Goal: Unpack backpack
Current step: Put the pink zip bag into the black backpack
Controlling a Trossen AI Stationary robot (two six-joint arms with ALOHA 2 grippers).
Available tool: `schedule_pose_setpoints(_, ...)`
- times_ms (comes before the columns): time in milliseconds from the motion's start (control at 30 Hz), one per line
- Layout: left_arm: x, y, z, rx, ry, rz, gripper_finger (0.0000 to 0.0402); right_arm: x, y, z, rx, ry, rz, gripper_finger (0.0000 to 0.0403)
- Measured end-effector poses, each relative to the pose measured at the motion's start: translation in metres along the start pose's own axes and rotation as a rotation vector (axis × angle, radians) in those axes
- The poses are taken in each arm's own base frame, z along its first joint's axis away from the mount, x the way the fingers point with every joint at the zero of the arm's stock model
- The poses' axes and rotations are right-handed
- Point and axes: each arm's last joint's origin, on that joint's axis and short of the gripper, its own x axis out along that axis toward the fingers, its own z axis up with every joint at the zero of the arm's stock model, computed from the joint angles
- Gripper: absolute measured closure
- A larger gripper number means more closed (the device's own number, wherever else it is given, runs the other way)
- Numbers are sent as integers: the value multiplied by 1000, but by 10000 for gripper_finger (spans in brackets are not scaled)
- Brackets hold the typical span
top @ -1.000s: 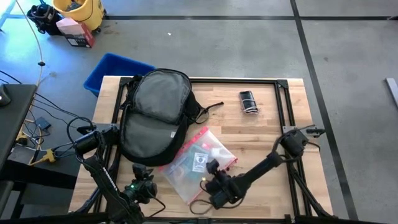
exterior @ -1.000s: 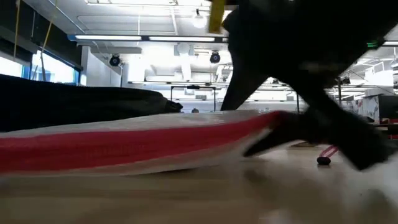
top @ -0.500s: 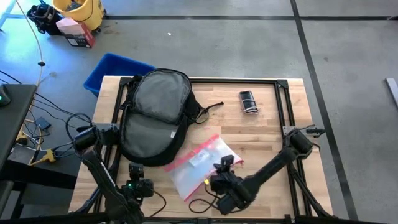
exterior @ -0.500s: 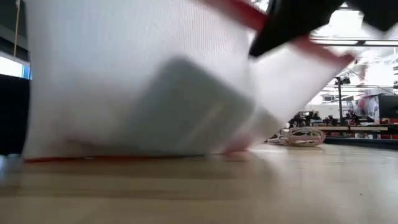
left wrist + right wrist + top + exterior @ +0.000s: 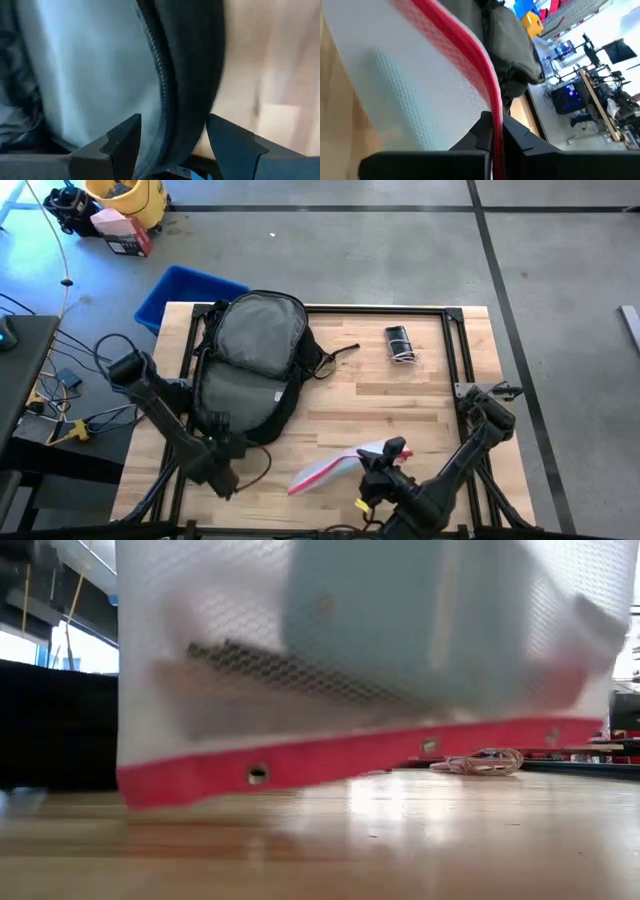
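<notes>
Pouch (image 5: 335, 466): lifted off the table (image 5: 420, 405) since a second ago, packing underway.
Right end effector (image 5: 492, 132): clamped on its red edge.
Left end effector (image 5: 172, 137): wide at backpack (image 5: 248, 365) rim, table's left.

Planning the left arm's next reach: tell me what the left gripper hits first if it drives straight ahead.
Most likely the large black fabric backpack: its zipped edge lies right between the open left gripper fingers, though how close is unclear.
</notes>
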Motion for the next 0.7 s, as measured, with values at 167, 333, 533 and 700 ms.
schedule_pose_setpoints(167, 34, -6, 18, 21, -90, -148, 272, -11, -13, 12, 85, -53, 1, 403)
schedule_pose_setpoints(333, 29, -9, 71, -37, -481, -385, 387, -20, -51, 40, 195, -159, -58, 403)
schedule_pose_setpoints(533, 5, 15, 121, -130, -942, -440, 360, -19, -114, 64, 275, -209, -141, 403)
schedule_pose_setpoints(700, -18, 25, 129, -49, -1018, -463, 317, -1, -153, 61, 348, -147, -168, 403)
